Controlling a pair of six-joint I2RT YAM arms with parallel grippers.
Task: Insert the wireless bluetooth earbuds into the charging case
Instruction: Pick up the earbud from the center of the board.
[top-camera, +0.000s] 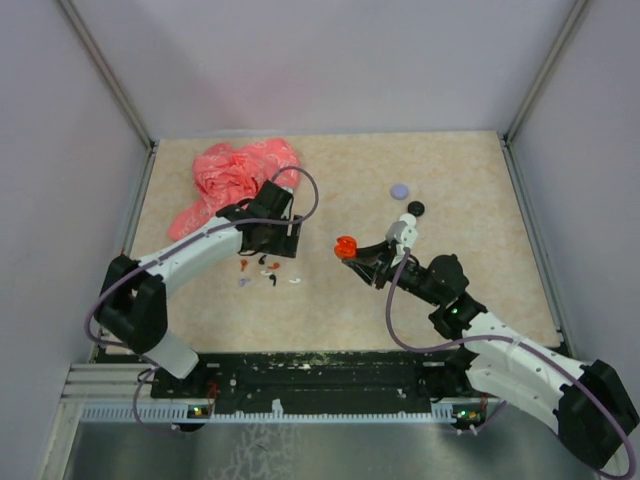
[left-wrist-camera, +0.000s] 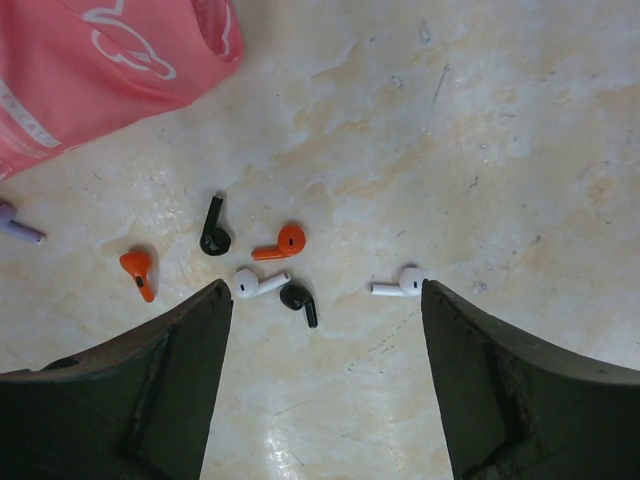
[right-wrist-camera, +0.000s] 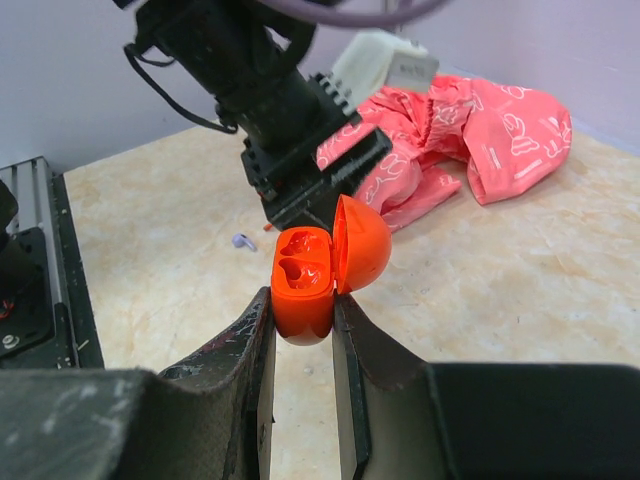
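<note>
"Earbuds (top-camera: 268, 272): where do they lie relative to the arms?" asks the operator.

"Take the scene by size," the technician answers. "On the table (top-camera: 450, 300), a pink bag (top-camera: 235, 175) lies at the far left. The buds are scattered loose just near of it, directly below the left gripper (top-camera: 272, 245). The right gripper (top-camera: 358, 255) is well apart from them, to their right."

"State of each gripper?"

"Right gripper: fingers clamped on the lower body of the orange charging case (right-wrist-camera: 305, 290), lifted off the table, lid swung open, both sockets empty. Left gripper (left-wrist-camera: 325, 290): fingers spread wide, nothing between them, hovering above the buds."

"Which bud, and how does it lie?"

"The case colour suggests an orange one. The central orange earbud (left-wrist-camera: 282, 243) sits just beyond the gap between the fingers, slightly toward the wrist view's left. Its stem runs nearly across that view, close to the line on which the fingers close. Black and white buds lie just beside it."

"Consequence?"

"The left arm is the nearer and, in my judgement, makes the pick. A small advance and probably a wrist turn are needed, so that the fingers close across the stem."
</note>
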